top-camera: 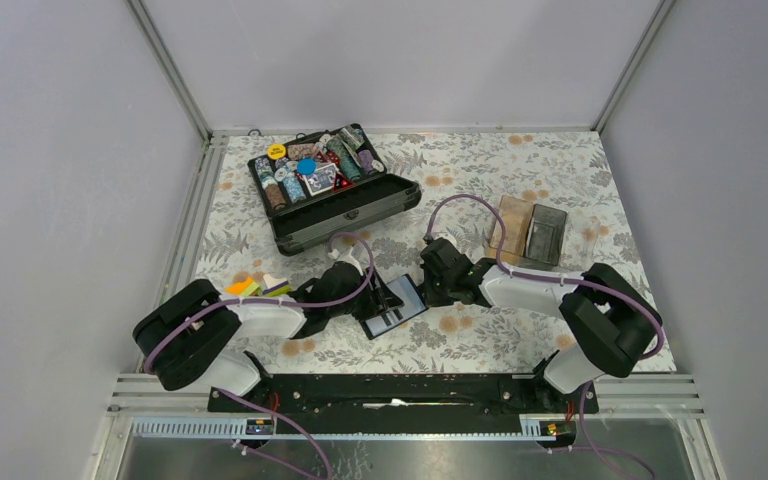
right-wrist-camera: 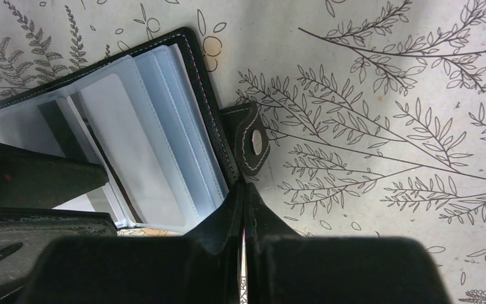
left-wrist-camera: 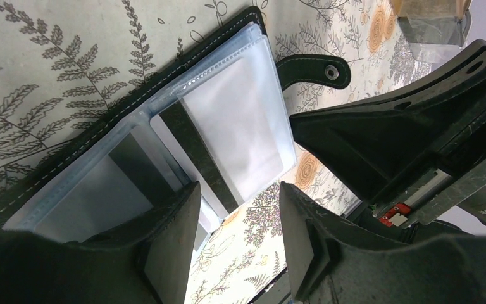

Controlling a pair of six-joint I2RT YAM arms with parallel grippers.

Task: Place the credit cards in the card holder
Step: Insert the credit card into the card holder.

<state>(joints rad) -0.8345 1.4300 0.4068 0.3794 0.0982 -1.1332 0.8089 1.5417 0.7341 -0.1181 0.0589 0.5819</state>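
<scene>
Colourful blocks sit on the desk (top-camera: 520, 170) far left. Left gripper (left-wrist-camera: 237, 197), jaws half apart and empty, hovers over the open card holder (top-camera: 393, 310). A striped card (left-wrist-camera: 196, 149) looks sleeved. Right gripper (right-wrist-camera: 243, 212) is clamped shut at the holder's edge.

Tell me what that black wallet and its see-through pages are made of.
The card holder cover looks like black leather or imitation leather: matte, with pale stitching along its edge. Its sleeves seem soft clear plastic, frosted, the dark stripe of a credit card showing through.
</scene>
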